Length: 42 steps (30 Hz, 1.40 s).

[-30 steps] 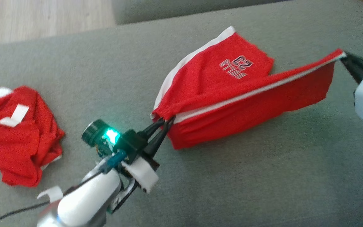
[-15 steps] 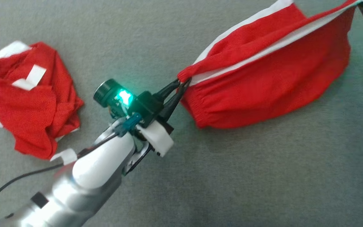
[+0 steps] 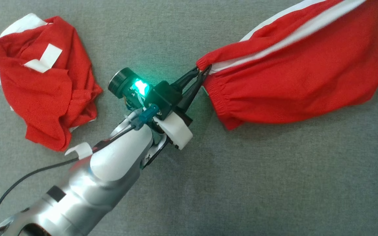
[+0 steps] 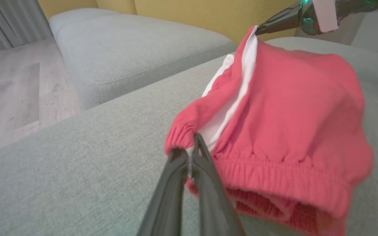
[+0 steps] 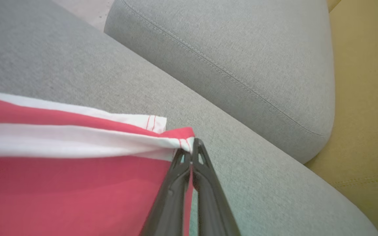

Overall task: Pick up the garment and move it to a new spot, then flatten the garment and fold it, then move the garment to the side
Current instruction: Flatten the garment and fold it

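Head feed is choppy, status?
Left gripper shut on shorts waistband. Right gripper shut on hem corner. Shorts stretched between. Crumpled red garment lies apart.

Grey woven cushion [image 3: 274, 183], broad and flat. Lying on it, left: crumpled red garment [image 3: 44, 85] with white patches, in a heap. Right: red shorts [image 3: 300, 78] sag toward cushion; contact unclear.

You are seeing left gripper [image 3: 203, 70] pinching waistband corner of red shorts [image 3: 300, 82], fabric stretching toward upper right over grey cushion [image 3: 274, 180]. 1 white stripe [image 3: 307, 28] running along top. 1 crumpled red garment [image 3: 48, 85] lying upper left, well apart.
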### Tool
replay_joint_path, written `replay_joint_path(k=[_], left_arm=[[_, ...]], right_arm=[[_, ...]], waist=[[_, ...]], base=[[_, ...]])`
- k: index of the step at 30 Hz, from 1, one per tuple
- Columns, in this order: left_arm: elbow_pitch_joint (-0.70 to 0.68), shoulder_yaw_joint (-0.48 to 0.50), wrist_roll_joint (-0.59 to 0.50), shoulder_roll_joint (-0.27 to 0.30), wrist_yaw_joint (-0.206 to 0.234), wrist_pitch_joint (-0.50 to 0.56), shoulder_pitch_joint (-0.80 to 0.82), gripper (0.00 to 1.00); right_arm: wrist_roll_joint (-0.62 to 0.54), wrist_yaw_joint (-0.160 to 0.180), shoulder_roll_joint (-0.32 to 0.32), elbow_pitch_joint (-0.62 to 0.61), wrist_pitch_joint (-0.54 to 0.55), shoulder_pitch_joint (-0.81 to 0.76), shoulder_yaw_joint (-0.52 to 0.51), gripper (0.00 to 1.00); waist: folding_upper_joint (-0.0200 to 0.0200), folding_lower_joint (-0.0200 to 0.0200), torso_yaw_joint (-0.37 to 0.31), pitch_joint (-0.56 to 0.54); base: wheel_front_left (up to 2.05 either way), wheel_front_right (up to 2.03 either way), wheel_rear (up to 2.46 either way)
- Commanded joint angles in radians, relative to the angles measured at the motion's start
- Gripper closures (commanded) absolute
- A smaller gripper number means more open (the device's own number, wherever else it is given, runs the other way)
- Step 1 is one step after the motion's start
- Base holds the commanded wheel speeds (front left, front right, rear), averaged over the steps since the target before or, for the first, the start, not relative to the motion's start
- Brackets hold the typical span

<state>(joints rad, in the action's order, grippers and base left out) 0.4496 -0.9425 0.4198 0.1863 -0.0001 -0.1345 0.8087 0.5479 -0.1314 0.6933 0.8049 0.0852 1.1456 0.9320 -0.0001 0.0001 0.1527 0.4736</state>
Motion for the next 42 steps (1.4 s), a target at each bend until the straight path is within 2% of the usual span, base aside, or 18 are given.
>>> replay_joint_path(k=[1, 2, 3, 4, 10, 16, 21, 24, 29, 32, 38, 42], left_arm=[[-0.015, 0.034, 0.014, 0.006, -0.002, -0.004, 0.033, 1.0], [-0.011, 0.038, 0.022, 0.001, -0.003, -0.004, 0.033, 0.66], [-0.008, 0.038, 0.024, -0.001, -0.003, -0.004, 0.034, 0.15], [-0.006, 0.037, 0.024, -0.003, -0.002, -0.005, 0.036, 0.0], [0.006, 0.031, 0.023, -0.002, 0.0, -0.015, 0.034, 0.0], [0.009, 0.047, 0.036, 0.019, 0.018, -0.04, 0.013, 0.0], [-0.003, 0.094, 0.07, 0.048, 0.058, -0.071, -0.034, 0.0], [-0.026, 0.138, 0.097, 0.069, 0.092, -0.092, -0.073, 0.0], [-0.108, 0.235, 0.136, 0.102, 0.143, -0.121, -0.145, 0.0], [-0.149, 0.284, 0.143, 0.117, 0.173, -0.125, -0.204, 0.0], [-0.223, 0.357, 0.138, 0.113, 0.203, -0.127, -0.361, 0.0], [-0.254, 0.398, 0.122, 0.091, 0.216, -0.127, -0.469, 0.0]], right_arm=[[0.028, 0.001, 0.003, -0.002, -0.034, 0.014, 0.003, 1.0], [0.036, 0.001, 0.001, 0.005, -0.051, 0.02, 0.008, 0.17], [0.049, 0.001, -0.002, 0.016, -0.062, 0.024, 0.009, 0.0], [0.055, 0.001, -0.003, 0.023, -0.08, 0.032, 0.013, 0.0], [0.092, 0.001, -0.015, 0.08, -0.165, 0.053, 0.019, 0.0], [0.16, 0.001, -0.036, 0.139, -0.259, 0.033, 0.001, 0.0], [0.24, 0.001, -0.075, 0.149, -0.329, -0.027, -0.065, 0.0], [0.247, 0.001, -0.091, 0.128, -0.344, -0.075, -0.11, 0.0], [0.191, 0.001, -0.114, -0.007, -0.347, -0.18, -0.288, 0.0], [0.135, 0.001, -0.156, -0.099, -0.347, -0.286, -0.419, 0.0], [-0.025, 0.001, -0.3, -0.279, -0.347, -0.546, -0.629, 0.0], [-0.096, 0.001, -0.433, -0.373, -0.347, -0.724, -0.749, 0.0]], waist=[[0.0001, -0.0001, 0.007, 0.006], [0.0001, -0.0001, 0.009, 0.008], [0.0001, -0.0001, 0.01, 0.01], [0.0001, -0.0001, 0.01, 0.012], [0.0001, -0.0001, 0.002, 0.0], [0.0001, -0.0001, -0.029, -0.065], [0.0001, -0.0001, -0.067, -0.151], [0.0001, -0.0001, -0.093, -0.203], [0.0001, -0.0001, -0.131, -0.27], [0.0001, -0.0001, -0.152, -0.313], [0.0001, -0.0001, -0.183, -0.384], [0.0001, -0.0001, -0.196, -0.418]], base=[[0.0, 0.0, 0.0], [0.0, 0.0, 0.0], [0.0, 0.0, 0.0], [0.0, 0.0, 0.0], [0.0, 0.0, 0.0], [0.0, 0.0, 0.0], [0.0, 0.0, 0.0], [0.0, 0.0, 0.0], [0.0, 0.0, 0.0], [0.0, 0.0, 0.0], [0.0, 0.0, 0.0], [0.0, 0.0, 0.0]])
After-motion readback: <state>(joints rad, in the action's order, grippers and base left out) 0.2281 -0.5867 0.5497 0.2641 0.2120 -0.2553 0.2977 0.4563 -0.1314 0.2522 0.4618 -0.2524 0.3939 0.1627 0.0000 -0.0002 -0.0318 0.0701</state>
